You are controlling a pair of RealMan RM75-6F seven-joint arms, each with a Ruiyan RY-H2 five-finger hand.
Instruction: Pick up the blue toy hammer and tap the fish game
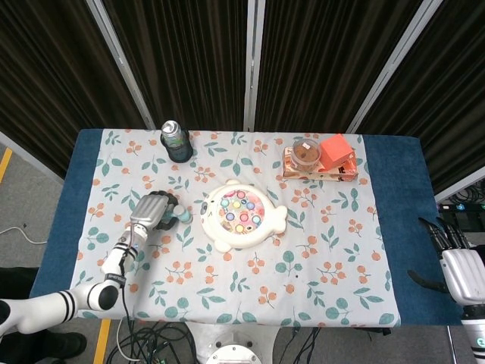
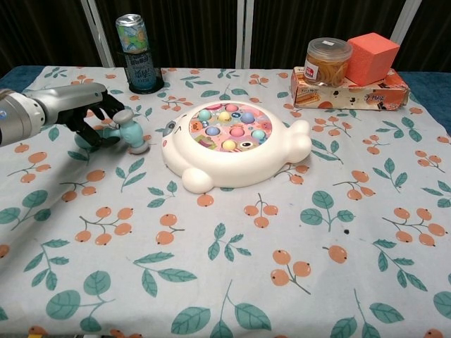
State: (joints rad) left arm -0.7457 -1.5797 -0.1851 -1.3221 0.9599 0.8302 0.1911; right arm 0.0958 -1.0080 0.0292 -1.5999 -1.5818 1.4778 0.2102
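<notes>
Fish game (image 2: 236,144) mid-table; hammer (image 2: 127,131) just left; can (image 2: 138,54) behind-left; jar (image 2: 327,61), cube (image 2: 371,58) on box (image 2: 352,87) behind-right

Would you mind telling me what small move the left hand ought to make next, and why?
Probably lift slightly and swing right toward the fish game. The left hand grips the blue toy hammer, whose head sits low near the tablecloth, just left of the game and below its coloured buttons, so it needs height before tapping.

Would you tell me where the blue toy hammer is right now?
In the chest view the blue toy hammer is at the table's left, held by the left hand, just left of the fish game.
</notes>
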